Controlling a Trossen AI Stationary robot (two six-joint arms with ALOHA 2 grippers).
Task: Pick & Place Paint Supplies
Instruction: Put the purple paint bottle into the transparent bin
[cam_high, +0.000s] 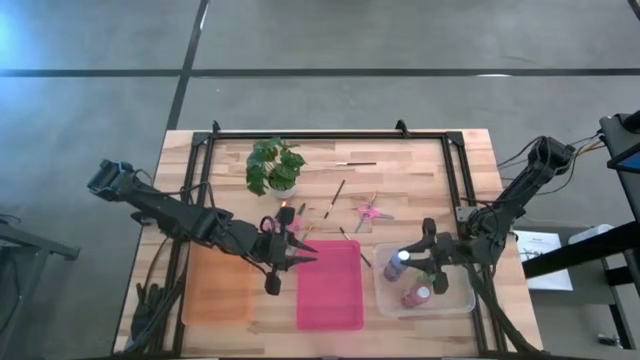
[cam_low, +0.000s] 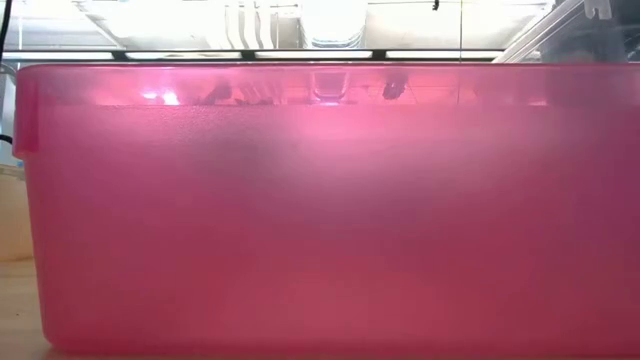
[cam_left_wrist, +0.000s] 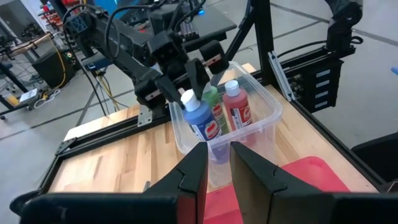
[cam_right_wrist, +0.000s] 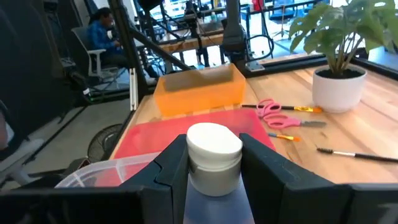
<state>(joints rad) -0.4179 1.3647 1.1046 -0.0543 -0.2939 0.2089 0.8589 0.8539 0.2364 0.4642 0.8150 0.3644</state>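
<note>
The blue paint bottle (cam_left_wrist: 200, 119) has a white cap and a red-and-white label, and the right claw (cam_right_wrist: 211, 165) grips it just under the cap, inside the clear tub (cam_high: 462, 298) at the worktop's (cam_high: 420, 170) right front corner. A green bottle (cam_left_wrist: 216, 111) and a red bottle (cam_left_wrist: 236, 107) stand upright beside it in the same tub. The left claw (cam_high: 297, 252) hovers over the far edge of the pink tray (cam_high: 330, 290), fingers (cam_left_wrist: 196, 177) narrowly parted and empty. Pink scissors (cam_high: 371, 211) lie mid-worktop; another pair (cam_high: 272, 224) sits partly hidden by the left arm. Thin brushes (cam_high: 336, 194) lie scattered near the potted plant (cam_high: 274, 166). An orange tray (cam_high: 215, 290) lies left of the pink one. The low view is blocked by the pink tray's wall (cam_low: 320, 210).
</note>
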